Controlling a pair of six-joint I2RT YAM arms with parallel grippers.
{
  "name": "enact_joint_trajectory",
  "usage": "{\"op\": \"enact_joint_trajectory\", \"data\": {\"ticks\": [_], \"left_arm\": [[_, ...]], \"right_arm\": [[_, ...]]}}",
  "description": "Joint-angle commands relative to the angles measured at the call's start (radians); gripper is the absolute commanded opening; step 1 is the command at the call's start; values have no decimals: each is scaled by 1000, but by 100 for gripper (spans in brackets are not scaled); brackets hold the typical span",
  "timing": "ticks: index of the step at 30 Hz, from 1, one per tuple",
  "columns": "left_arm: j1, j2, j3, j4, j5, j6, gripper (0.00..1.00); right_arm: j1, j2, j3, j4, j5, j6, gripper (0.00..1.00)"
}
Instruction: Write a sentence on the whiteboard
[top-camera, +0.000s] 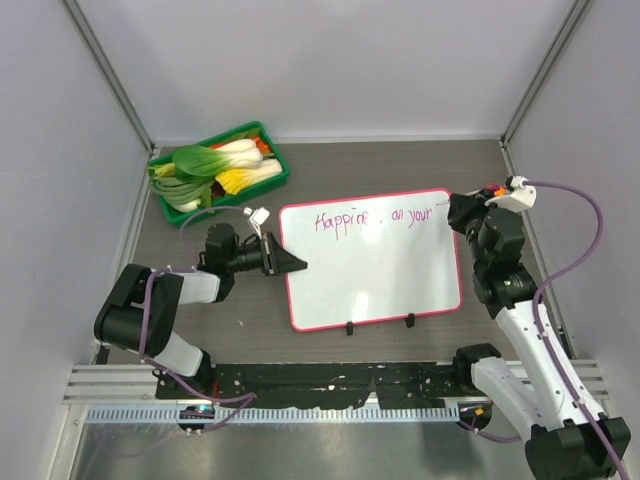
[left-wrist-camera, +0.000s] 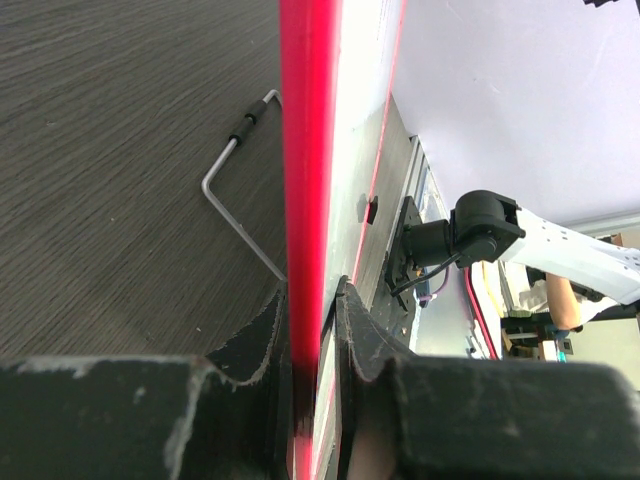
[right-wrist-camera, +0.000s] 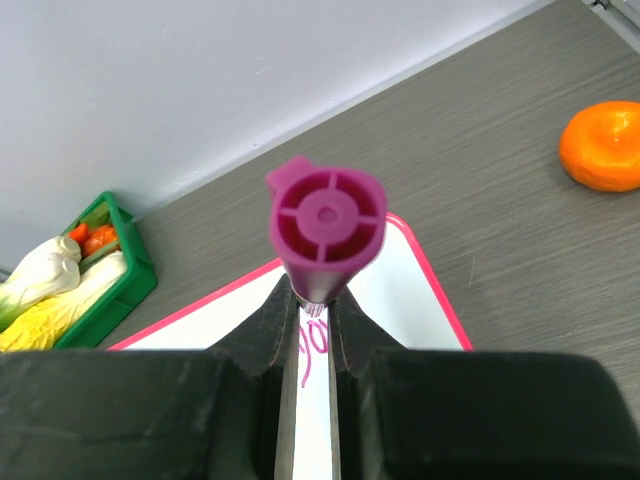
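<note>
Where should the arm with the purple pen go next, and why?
Probably down and back left to start a second line: the sentence already reaches the right edge of the whiteboard, where the right gripper holds the marker.

Right end effector (right-wrist-camera: 310, 300) fills bottom of view, dark fingers (right-wrist-camera: 262, 335) closed on purple marker (right-wrist-camera: 326, 220). Marker's ribbed round butt end faces camera. Below it, corner of whiteboard (right-wrist-camera: 400, 290), pink-red frame, tilted up above grey wood-grain surface (right-wrist-camera: 500, 230). Bit of purple writing (right-wrist-camera: 312, 345) visible in gap between fingers, too little to read. Green tray (right-wrist-camera: 135, 265) at left edge holding pale leafy vegetables (right-wrist-camera: 50, 290) and something orange. Orange fruit (right-wrist-camera: 603, 146) upper right, well apart from board. Plain pale wall (right-wrist-camera: 200, 80) behind.
</note>
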Motion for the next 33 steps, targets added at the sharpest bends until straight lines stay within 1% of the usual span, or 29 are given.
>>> {"op": "enact_joint_trajectory", "data": {"ticks": [1,5,11,26,30,33], "left_arm": [[-19,22,-18,-126,-142,138,0],[-18,33,-18,-114,-136,130,0],[-18,42,-21,-88,-128,115,0],[-18,25,-21,-116,-140,130,0],[-18,24,-21,-117,-140,130,0],[-18,25,-21,-119,-142,132,0]], "right_arm": [[-5,-32,-3,29,-33,-7,1],[-3,-9,11,17,-58,-28,1],[-2,6,-1,39,-87,-10,1],[0,47,2,40,-156,10,1],[46,67,9,85,-165,15,1],[154,93,43,85,-86,-23,1]]}}
